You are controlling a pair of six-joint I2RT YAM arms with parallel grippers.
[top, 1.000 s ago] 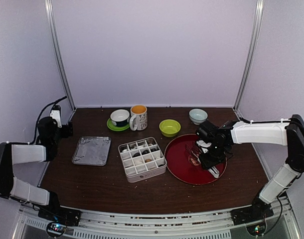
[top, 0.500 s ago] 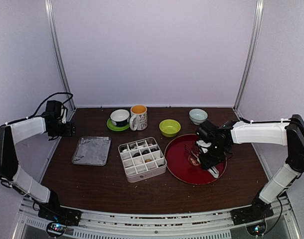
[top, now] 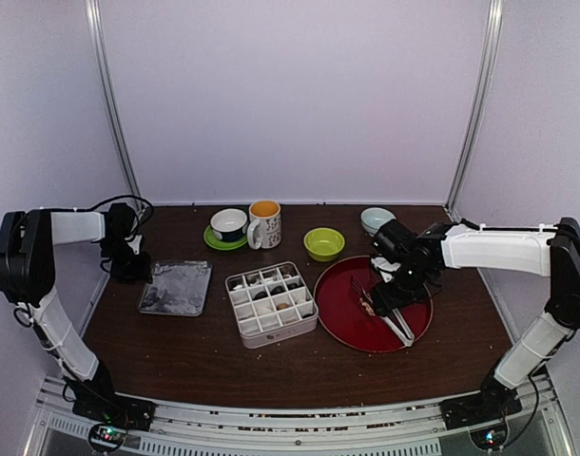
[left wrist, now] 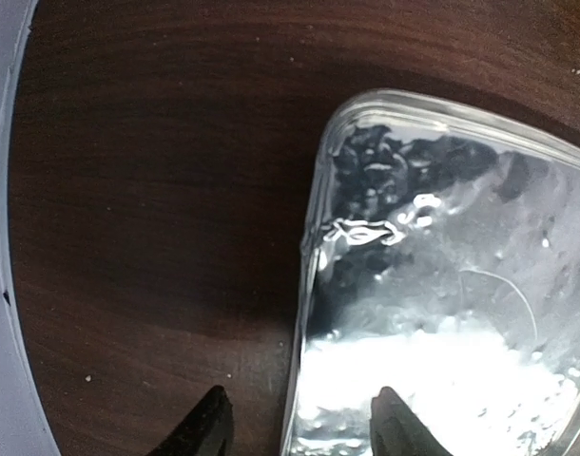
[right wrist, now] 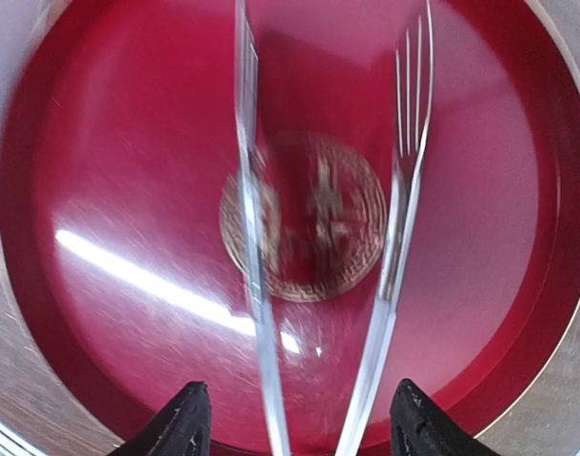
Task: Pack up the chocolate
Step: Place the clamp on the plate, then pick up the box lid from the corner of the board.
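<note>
The chocolate [top: 283, 305] sits in the divided box [top: 276, 332]. The right fingers [right wrist: 181, 423], spread astride the tongs [right wrist: 395, 266] over the red plate [right wrist: 518, 190], could skid them away by closing off-centre. The left fingers [left wrist: 209, 427], also spread, could snag the rim of the foil tray [left wrist: 442, 285].

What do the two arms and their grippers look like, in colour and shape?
Both the left arm and right arm have white tubular links between black joints. A black cable loops by the left one. The left gripper and right gripper each have two dark, tapered fingers.
</note>
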